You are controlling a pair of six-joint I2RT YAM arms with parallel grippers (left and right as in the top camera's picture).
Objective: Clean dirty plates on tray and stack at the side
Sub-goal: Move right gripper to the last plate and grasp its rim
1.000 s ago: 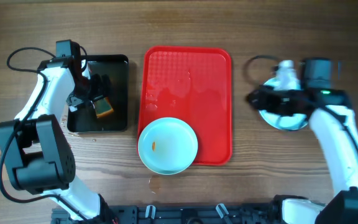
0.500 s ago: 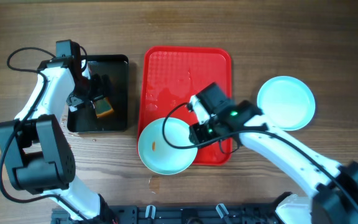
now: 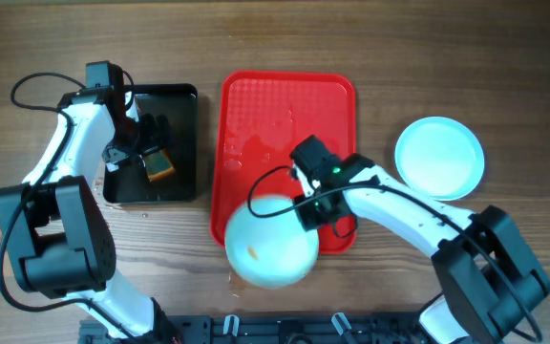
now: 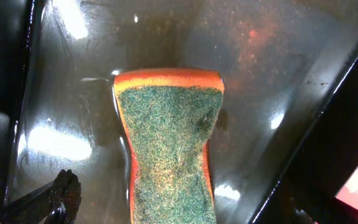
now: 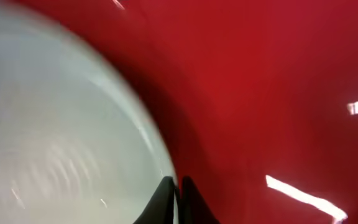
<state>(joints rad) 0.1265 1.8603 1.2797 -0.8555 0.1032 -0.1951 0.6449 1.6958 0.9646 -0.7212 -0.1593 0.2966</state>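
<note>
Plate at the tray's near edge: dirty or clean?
Dirty: overhead shows a small orange smear on the plate, whose rim the right gripper pinches. The plate is blurred; nothing finer shows.

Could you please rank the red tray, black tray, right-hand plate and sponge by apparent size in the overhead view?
Largest to smallest:
red tray
black tray
right-hand plate
sponge
</note>
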